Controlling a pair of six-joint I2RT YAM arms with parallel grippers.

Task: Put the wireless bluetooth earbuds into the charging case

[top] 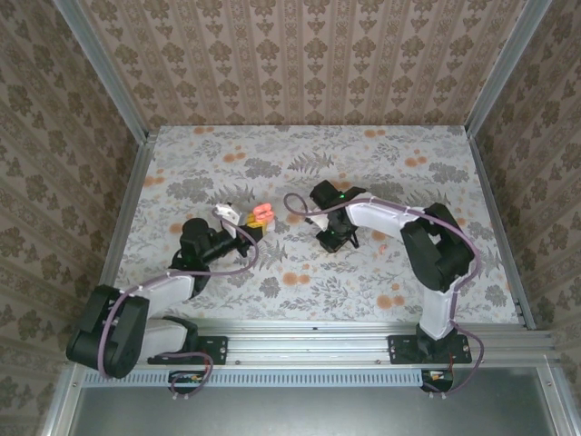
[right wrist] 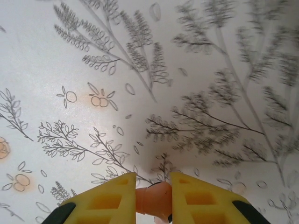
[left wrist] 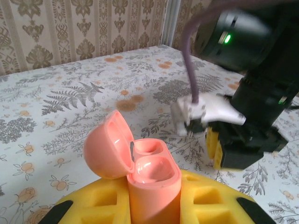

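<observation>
Earbud (right wrist: 154,199) in right pincer (right wrist: 153,182), case (top: 261,214) left

A pink case (top: 262,214) sits at the left gripper's (top: 245,221) tip. Off to its right, the right gripper (top: 337,240) points down at the table (top: 272,154).

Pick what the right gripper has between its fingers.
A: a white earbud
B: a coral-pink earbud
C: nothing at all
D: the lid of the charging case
B: in the right wrist view, the right gripper has its yellow fingers closed on a small coral-pink earbud, while the pink charging case sits open in the left gripper.
</observation>
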